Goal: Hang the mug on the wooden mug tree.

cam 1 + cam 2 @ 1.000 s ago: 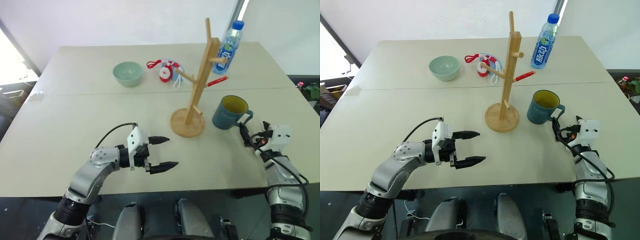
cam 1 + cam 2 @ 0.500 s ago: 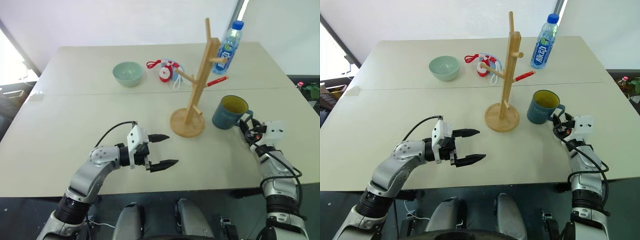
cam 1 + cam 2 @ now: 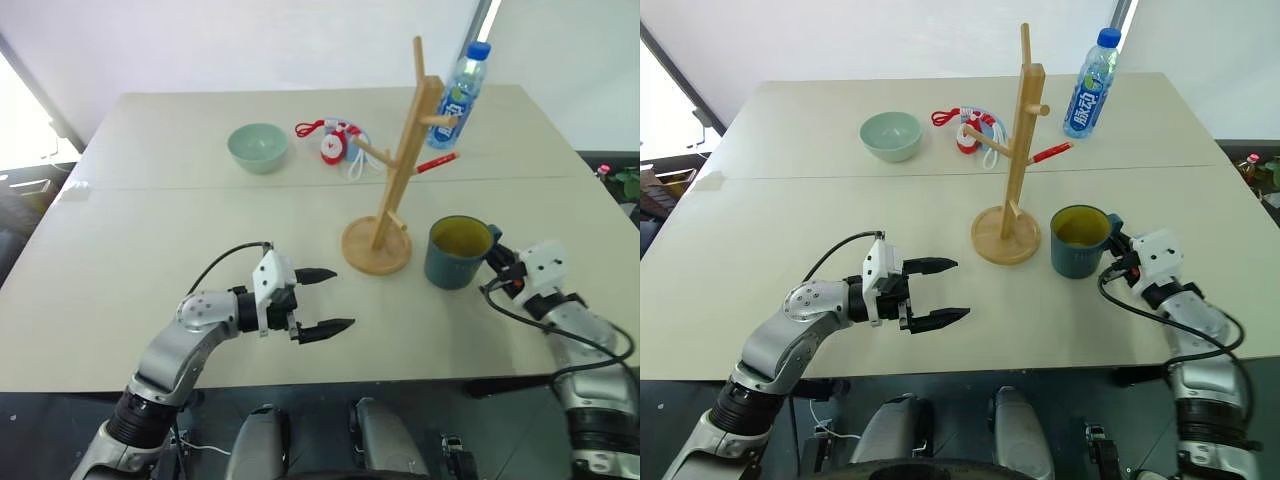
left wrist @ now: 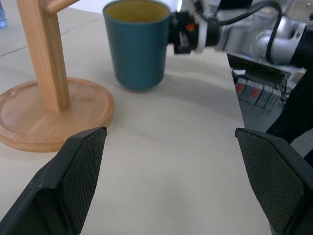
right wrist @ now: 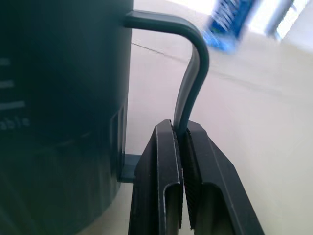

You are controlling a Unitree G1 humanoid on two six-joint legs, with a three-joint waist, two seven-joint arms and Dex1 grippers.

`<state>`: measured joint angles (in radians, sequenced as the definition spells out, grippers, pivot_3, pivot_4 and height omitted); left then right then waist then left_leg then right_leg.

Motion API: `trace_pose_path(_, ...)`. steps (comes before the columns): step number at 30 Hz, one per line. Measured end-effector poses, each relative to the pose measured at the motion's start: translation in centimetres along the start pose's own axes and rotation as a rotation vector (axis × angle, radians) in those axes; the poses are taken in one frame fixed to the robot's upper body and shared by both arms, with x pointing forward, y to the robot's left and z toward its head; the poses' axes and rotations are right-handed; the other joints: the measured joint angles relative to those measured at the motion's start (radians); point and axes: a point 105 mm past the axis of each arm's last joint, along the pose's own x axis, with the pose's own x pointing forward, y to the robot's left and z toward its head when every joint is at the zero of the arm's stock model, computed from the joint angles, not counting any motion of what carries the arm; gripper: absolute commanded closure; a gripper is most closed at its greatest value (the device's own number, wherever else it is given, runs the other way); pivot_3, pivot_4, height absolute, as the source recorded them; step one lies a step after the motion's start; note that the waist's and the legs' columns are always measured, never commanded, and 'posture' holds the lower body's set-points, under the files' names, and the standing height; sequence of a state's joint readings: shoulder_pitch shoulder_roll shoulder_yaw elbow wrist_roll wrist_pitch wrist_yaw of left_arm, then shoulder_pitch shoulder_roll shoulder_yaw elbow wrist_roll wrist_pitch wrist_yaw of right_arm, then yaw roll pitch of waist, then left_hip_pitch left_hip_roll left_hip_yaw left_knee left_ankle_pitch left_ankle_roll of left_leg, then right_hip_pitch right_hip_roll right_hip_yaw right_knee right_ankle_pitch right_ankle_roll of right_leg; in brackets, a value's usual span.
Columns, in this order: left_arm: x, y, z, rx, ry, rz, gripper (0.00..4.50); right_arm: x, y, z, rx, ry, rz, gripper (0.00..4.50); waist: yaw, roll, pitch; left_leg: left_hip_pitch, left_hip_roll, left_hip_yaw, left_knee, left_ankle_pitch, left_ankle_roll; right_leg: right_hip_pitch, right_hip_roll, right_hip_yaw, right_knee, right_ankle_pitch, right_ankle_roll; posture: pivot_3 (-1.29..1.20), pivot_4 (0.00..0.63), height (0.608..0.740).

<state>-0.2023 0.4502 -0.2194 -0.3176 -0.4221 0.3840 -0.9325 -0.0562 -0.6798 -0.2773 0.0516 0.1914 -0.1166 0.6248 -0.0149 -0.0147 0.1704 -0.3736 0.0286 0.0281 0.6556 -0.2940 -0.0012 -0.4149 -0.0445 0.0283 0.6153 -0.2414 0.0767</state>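
Three pale bars and lettering ending 'able' on the mug (image 5: 54, 98), handle in right hand (image 5: 180, 134).

I see the teal mug (image 3: 458, 253) upright (olive inside), just at three o'clock of the wooden mug tree (image 3: 386, 190), whose pole leans.

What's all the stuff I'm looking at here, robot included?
table: one, beige, under everything.
mug: one, dark teal with yellow-olive inside, right of the tree base.
wooden mug tree: one, light wood, centre right.
bowl: one, pale green, far left of centre.
bottle: one, clear with blue cap, far right.
small item: one, red, white and blue with cords, beside the bowl.
left gripper: one, black jaws open, above the near table.
right gripper: one, black jaws shut on the mug handle.
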Motion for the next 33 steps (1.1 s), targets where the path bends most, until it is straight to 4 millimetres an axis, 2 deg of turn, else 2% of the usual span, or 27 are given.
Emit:
trace_pose_path(3,0.0,0.2,-0.1,-0.002,0.004,-0.005,0.00,0.0,-0.7,3.6,-0.166,-0.048,0.113,4.48,-0.002,-0.001,0.001,0.001,0.001,0.000,0.003,0.000,0.000,0.002,0.002,-0.001,0.000,0.000,0.000,0.00,0.150,0.740)
trace_pose_path(10,0.3,0.9,0.5,0.013,-0.005,-0.017,0.00,2.0,-1.2,7.8,-0.300,-0.133,0.246,4.48,0.000,-0.001,0.001,0.000,0.001,0.000,0.008,0.000,0.000,0.003,0.002,-0.002,0.003,0.000,-0.001,0.00,0.150,0.740)
trace_pose_path(16,0.3,1.2,0.7,0.016,-0.015,-0.007,0.00,4.2,-2.1,8.6,-0.398,-0.136,0.306,4.48,0.001,-0.001,0.001,0.000,0.000,0.000,0.008,0.000,0.000,0.003,0.000,-0.002,0.002,0.000,0.000,0.00,0.150,0.740)
trace_pose_path(20,-0.1,1.2,0.3,0.004,-0.007,0.008,0.00,4.9,-3.3,8.8,-0.464,-0.130,0.323,4.48,0.002,-0.001,0.001,-0.001,0.001,0.000,0.007,0.000,0.000,0.003,0.000,-0.002,0.002,0.000,0.000,0.00,0.150,0.740)
trace_pose_path(25,-0.3,1.3,0.2,0.001,-0.007,0.029,0.00,5.6,-3.9,9.5,-0.506,-0.154,0.348,4.48,0.001,-0.001,0.001,0.000,0.002,-0.001,0.008,0.000,0.000,0.003,0.000,-0.002,0.002,0.000,-0.001,0.00,0.150,0.740)
trace_pose_path(30,-0.4,1.6,1.2,0.010,-0.048,0.053,0.00,5.9,-4.4,10.6,-0.538,-0.185,0.342,4.48,0.001,-0.001,0.001,0.000,0.002,-0.001,0.008,0.000,0.000,0.003,-0.001,-0.002,0.002,0.000,-0.001,0.00,0.150,0.740)
trace_pose_path(33,-0.4,2.0,2.4,0.008,-0.106,0.068,0.00,6.1,-4.3,10.8,-0.547,-0.192,0.348,4.48,0.003,-0.001,0.001,0.000,0.002,-0.001,0.008,0.000,0.000,0.003,-0.002,-0.002,0.003,0.000,0.000,0.00,0.150,0.740)
